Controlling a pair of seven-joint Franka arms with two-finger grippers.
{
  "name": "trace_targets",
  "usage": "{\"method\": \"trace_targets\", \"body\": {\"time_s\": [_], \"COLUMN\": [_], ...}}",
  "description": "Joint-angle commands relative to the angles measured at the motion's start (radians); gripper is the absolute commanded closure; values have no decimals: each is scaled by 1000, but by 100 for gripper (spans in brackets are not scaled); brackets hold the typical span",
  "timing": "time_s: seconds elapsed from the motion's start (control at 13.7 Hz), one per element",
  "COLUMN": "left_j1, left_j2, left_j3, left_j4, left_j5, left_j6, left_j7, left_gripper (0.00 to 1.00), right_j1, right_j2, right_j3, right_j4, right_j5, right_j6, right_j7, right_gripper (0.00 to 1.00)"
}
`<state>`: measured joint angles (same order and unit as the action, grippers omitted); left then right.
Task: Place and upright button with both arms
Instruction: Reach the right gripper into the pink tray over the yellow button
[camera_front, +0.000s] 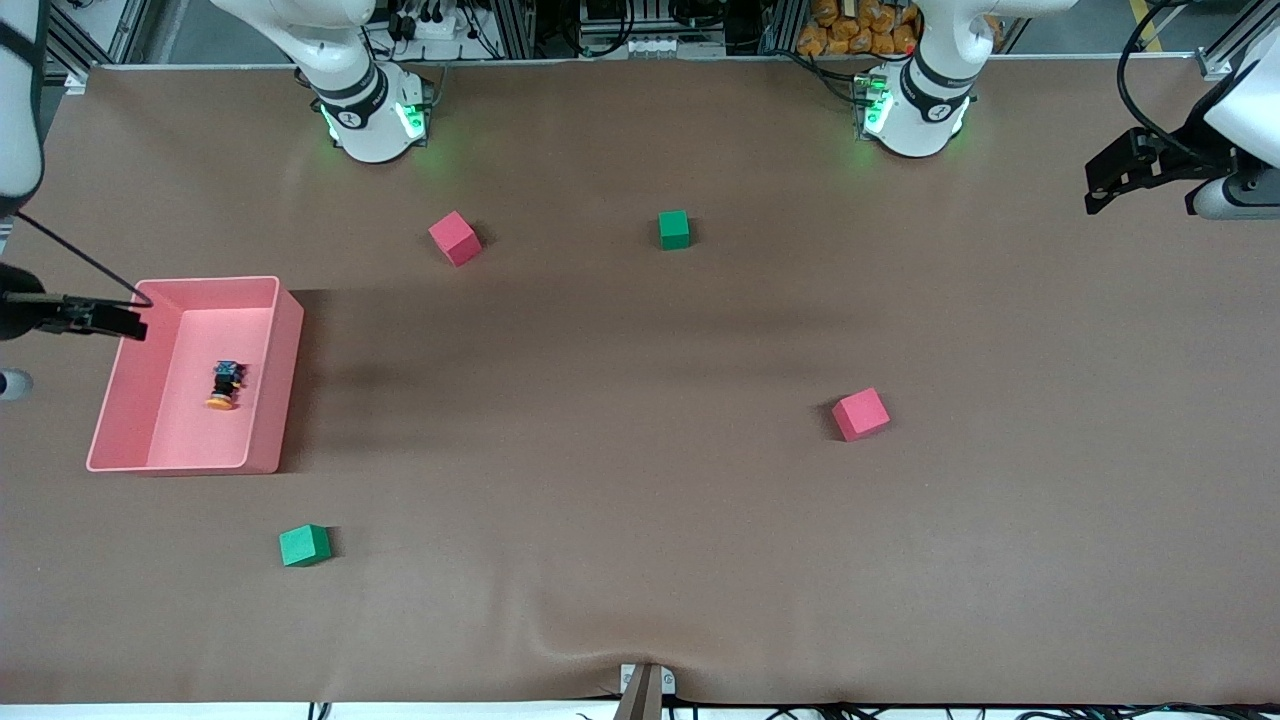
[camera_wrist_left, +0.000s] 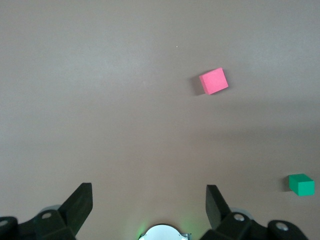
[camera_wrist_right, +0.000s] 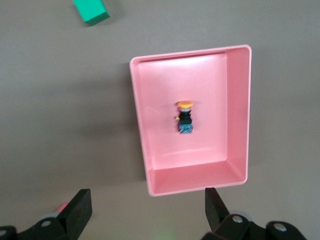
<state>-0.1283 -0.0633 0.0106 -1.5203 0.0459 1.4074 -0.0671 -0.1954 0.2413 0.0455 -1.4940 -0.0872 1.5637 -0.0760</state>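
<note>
Your button (camera_front: 226, 384) lies on its side on the floor of the pink tray (camera_front: 272, 290), at about 9 o'clock on the table, toward the right arm's end, with the orange cap pointing at the front camera and the bluish end pointing toward the robot bases. Your right gripper (camera_wrist_right: 146, 210) hangs high over the tray with its 2 fingers spread wide and nothing between them, and your left gripper (camera_wrist_left: 149, 206) waits high over bare table at about 2 o'clock, its fingers (camera_wrist_left: 79, 201) spread just as wide and empty. 2 red cubes, 1 at about 11 o'clock (camera_front: 455, 238) and 1 at about 3 o'clock (camera_front: 861, 414), and 2 green cubes, 1 at about 12 o'clock (camera_front: 674, 229) and 1 at about 7 o'clock (camera_front: 304, 545), sit well apart from the tray, so you can likely ignore them. The risk sits in the pick: the button is small and round-capped, so if you close across the cap rather than the black body it will probably roll or squirt out. The tray walls stand close around it, and a finger coming down near a wall could catch the rim and drag or tip the tray. A skewed grip would also leave you a poor handover, and uprighting could then topple it.
</note>
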Motion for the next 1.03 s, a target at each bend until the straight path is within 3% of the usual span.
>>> {"method": "trace_targets", "body": {"time_s": [0.0, 0.44, 0.95], "left_j1": [6, -2, -4], "left_j2": [-4, 11, 20], "left_j3": [-3, -6, -8], "left_j4": [3, 0, 0], "left_j5": [3, 6, 12], "left_j6": [-24, -21, -22], "left_j7": [12, 10, 9], "left_gripper": [0, 0, 0], "right_j1": [-51, -107, -179], "right_j2": [-4, -8, 3], "right_j3": [14, 16, 16], "right_j4": [-98, -328, -618], "right_j5": [-19, -16, -12], "right_j6": [97, 304, 718], "right_j7": [-42, -82, -183], "right_gripper": [0, 0, 0]}}
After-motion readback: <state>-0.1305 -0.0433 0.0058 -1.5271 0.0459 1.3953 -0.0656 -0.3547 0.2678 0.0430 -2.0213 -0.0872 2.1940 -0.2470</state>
